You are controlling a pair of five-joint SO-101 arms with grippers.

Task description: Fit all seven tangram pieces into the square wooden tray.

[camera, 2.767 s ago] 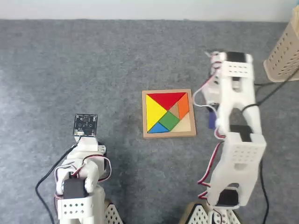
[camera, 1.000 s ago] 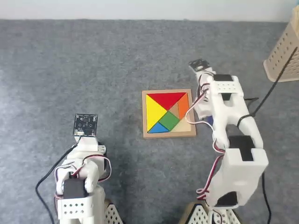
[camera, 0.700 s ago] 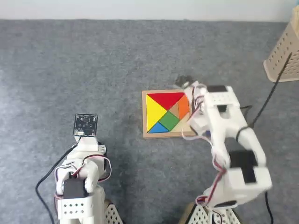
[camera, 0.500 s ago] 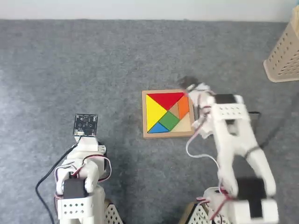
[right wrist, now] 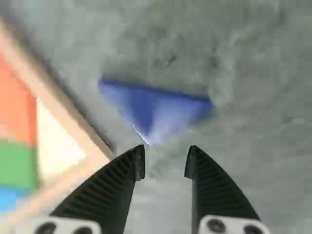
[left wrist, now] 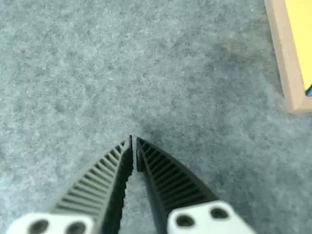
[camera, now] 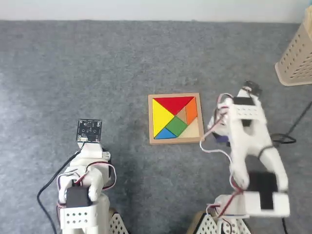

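Observation:
The square wooden tray lies mid-table holding red, yellow, green, light blue, orange and tan pieces. Its near right corner shows bare pale wood. A dark blue triangle lies flat on the carpet just right of that corner, and peeks out beside the right arm. My right gripper is open, its tips just short of the triangle's nearest point, with nothing between them. My left gripper is shut and empty over bare carpet, left of the tray's edge.
A perforated beige basket stands at the far right corner. Grey carpet covers the whole table. The left arm's body sits at the near left, the right arm's body at the near right.
The right arm swung left over the tray's right edge, then drew back right, ending over the dark blue triangle. The left arm and the tray's pieces stayed put.

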